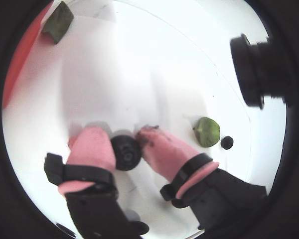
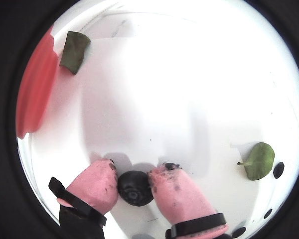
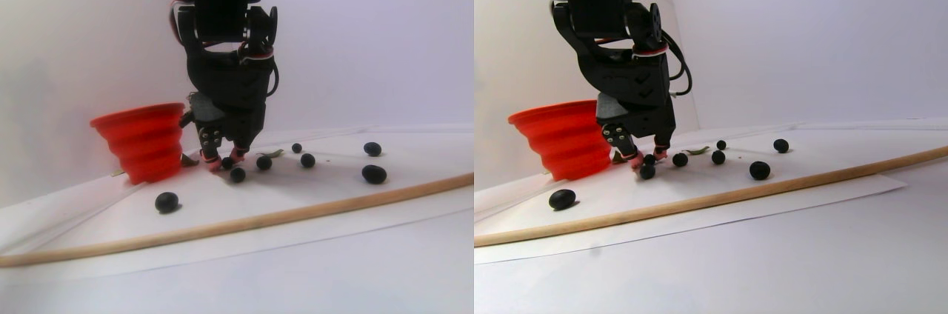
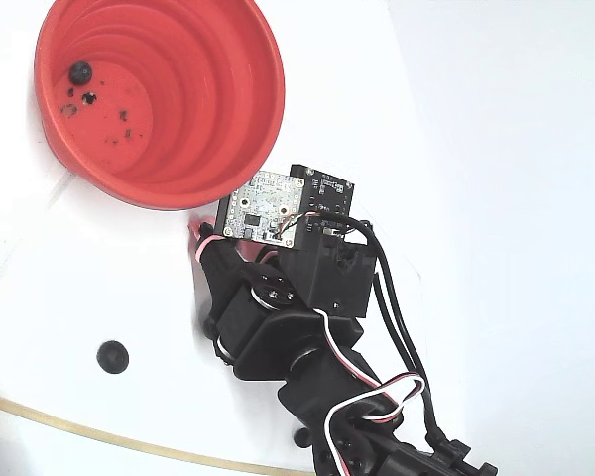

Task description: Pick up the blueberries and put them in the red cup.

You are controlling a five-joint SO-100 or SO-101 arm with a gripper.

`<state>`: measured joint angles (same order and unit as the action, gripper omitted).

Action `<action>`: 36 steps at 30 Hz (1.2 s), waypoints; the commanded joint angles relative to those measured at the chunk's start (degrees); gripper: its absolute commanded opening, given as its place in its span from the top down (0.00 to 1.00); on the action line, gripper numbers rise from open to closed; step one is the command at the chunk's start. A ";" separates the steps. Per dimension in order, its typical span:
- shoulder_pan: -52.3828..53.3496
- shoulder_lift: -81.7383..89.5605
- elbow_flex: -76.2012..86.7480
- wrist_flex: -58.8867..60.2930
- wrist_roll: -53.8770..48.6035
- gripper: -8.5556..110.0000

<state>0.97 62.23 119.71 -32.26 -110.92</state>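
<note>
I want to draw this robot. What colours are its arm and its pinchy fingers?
The arm is chunky black plastic. Its two fingertips wear soft pink covers smudged with dark stains, held on by black bands. Red, white and black cables loop along it, and a small whitish circuit board sits on top. A black camera pokes out beside the gripper.
</note>
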 commanded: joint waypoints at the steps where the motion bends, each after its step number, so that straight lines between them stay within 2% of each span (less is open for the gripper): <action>1: -0.35 3.34 -1.23 -0.62 0.00 0.83; 36: 0.35 21.09 4.66 9.84 -0.35 0.83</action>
<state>1.41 75.50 124.63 -22.68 -110.92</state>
